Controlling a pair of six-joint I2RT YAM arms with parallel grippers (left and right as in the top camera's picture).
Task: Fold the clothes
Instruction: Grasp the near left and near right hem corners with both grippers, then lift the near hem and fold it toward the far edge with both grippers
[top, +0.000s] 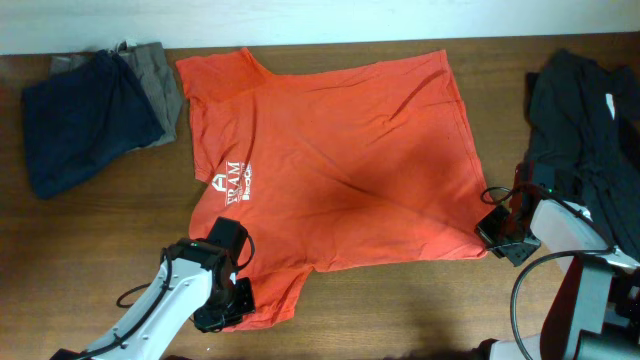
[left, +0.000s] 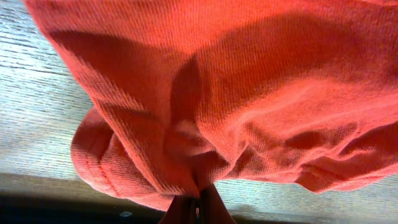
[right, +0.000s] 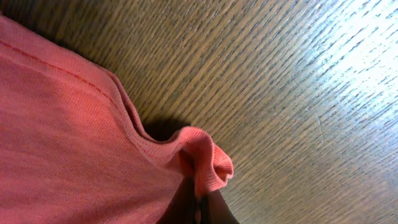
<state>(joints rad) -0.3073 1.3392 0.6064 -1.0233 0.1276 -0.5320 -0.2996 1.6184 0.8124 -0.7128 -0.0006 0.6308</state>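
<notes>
Fully closed, left jaws pinching orange shirt (top: 330, 160), right jaws likewise

Can see my L gripper (left: 198, 210) tips, pinching shirt (left: 249, 93); dark pile (top: 590, 110) at right cut by edge.

dark wood tabletop (top: 90, 250): orange t-shirt (top: 340, 150) spread flat in the middle, navy garment (top: 80, 120) bunched far left touching a grey garment (top: 160, 75), black pile (top: 585, 110) at right edge.
</notes>
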